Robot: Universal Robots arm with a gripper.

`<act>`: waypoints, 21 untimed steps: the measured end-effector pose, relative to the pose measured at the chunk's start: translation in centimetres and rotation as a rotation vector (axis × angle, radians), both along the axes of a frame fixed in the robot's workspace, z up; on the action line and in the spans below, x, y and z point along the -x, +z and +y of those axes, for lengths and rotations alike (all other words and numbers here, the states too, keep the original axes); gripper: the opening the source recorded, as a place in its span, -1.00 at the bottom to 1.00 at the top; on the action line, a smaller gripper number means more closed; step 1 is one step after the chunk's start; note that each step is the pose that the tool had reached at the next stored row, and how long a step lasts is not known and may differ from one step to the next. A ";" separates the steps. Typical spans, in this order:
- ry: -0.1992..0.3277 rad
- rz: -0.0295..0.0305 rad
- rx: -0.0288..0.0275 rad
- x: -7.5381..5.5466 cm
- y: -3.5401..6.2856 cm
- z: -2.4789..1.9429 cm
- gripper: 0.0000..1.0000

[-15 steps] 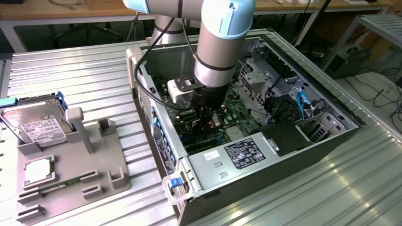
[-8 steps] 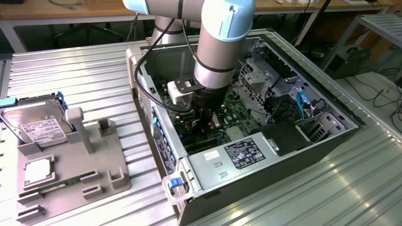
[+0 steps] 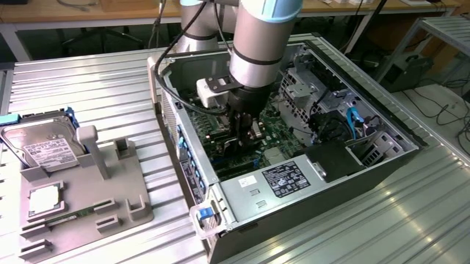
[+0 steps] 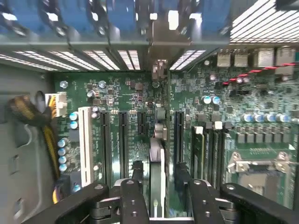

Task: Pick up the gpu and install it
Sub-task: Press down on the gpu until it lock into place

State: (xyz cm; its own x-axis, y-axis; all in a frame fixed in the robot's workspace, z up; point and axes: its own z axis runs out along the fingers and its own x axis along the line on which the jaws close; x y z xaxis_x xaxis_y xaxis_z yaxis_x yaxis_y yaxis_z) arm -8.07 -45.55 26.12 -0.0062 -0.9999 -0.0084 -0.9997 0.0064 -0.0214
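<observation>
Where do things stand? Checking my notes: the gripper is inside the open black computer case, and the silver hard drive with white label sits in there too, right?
Partly. The gripper is inside the open black computer case, but the exterior view shows the silver hard drive with white label outside it, standing in the grey holder on the metal table.

Arm (image 3: 253,44) vertical, wrist pointing down; gripper (image 3: 246,135) low, jaws slightly apart.
</observation>
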 end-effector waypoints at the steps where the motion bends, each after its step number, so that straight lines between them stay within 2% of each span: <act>1: 0.000 -0.0005 0.0002 0.0 0.47 0.00 -0.18; 3: 0.000 -0.0022 0.0006 0.0 1.70 0.01 -0.18; 8: 0.000 -0.0063 0.0014 0.0 3.85 0.03 -0.18; 13: 0.000 -0.0079 0.0013 0.0 3.90 0.03 -0.21; 17: 0.000 -0.0089 0.0013 0.0 3.91 0.03 -0.71; 21: 0.000 -0.0104 0.0013 0.0 3.91 0.03 -0.79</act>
State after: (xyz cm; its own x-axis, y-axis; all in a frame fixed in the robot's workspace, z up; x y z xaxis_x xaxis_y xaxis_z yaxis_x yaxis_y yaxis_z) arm -8.07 -45.52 30.03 -0.0061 -1.0000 -0.0071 -0.9995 0.0063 -0.0318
